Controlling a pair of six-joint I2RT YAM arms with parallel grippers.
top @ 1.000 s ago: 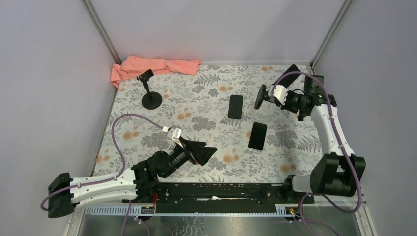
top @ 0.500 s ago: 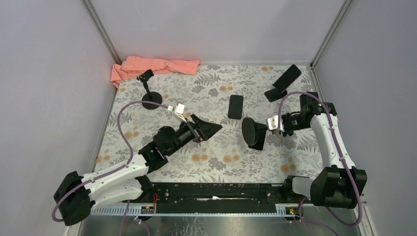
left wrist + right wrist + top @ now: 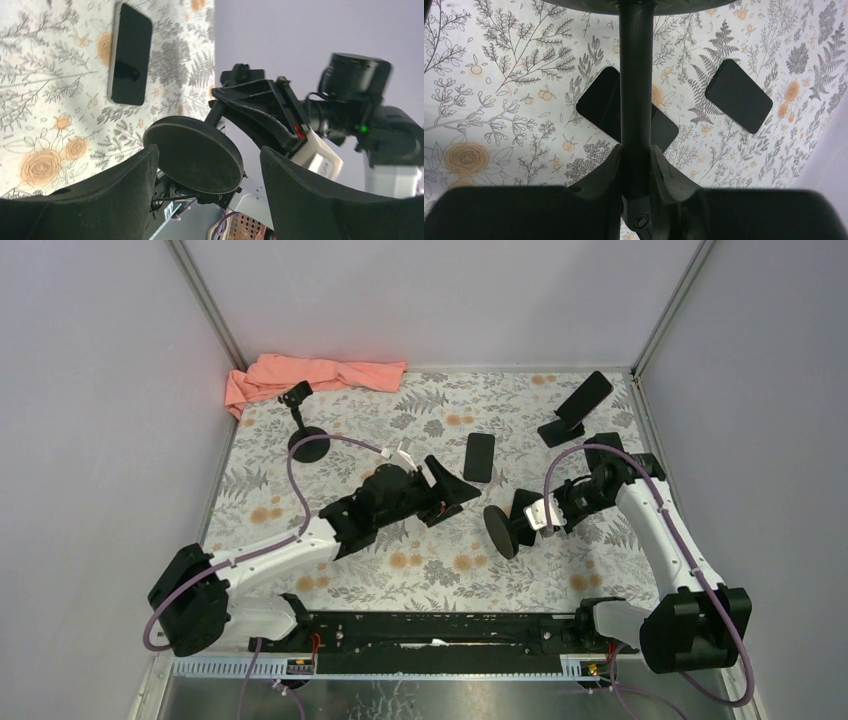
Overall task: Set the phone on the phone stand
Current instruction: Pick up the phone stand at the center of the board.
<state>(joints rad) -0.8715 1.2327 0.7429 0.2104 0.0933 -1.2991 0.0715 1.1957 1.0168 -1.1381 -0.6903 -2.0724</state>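
The right claw (image 3: 635, 150) is clamped narrow on the thin stem of the phone stand (image 3: 497, 530). The stand hangs above the table (image 3: 400, 570) at mid-right, tipped on its side so that its round base faces left. The left claw (image 3: 205, 152) stands wide, with one finger on either side of that base. As far as its wrist view shows, it touches neither edge.

Two phones lie flat on the table, and neither is held. The near phone (image 3: 599, 107) is directly beneath the lifted stand, half hidden by the stem. The far phone (image 3: 479, 457) lies just beyond the left claw.

The step in hand looks like readying the stand, probably a pass between arms or a two-armed setting down. No phone has been picked up yet. Next, the stand needs to go upright on a bare patch of table, away from the near phone, with its base flat before the right claw lets go. Only then can a claw take a phone by its long edges. The risk is that the base lands on the near phone and tips.
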